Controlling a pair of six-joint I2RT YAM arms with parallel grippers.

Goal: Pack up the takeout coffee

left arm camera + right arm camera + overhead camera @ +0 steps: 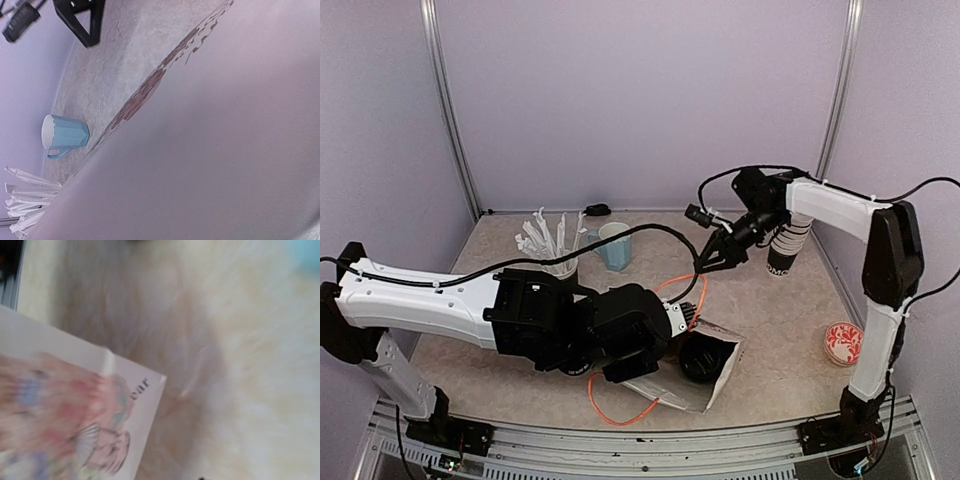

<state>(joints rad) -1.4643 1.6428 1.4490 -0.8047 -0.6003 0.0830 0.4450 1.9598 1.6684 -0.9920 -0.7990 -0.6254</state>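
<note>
A white paper bag point(724, 378) with orange cord handles point(603, 402) lies on its side at the front middle. Inside the mouth sits one black takeout coffee cup point(698, 360). A second black cup with white lettering point(782, 255) stands at the back right under a stack of cups. My left gripper point(688, 318) is at the bag's mouth with its fingers hidden. The bag's pale side point(210, 150) fills the left wrist view. My right gripper point(717, 264) hangs above the upper handle, fingertips close together point(91, 44). The bag's printed face point(60, 410) shows below it.
A light blue mug point(616, 246) and a black cup of white sticks point(556, 256) stand at the back middle. A round red-and-white thing point(843, 342) lies at the right near the right arm's column. Walls close the table on three sides.
</note>
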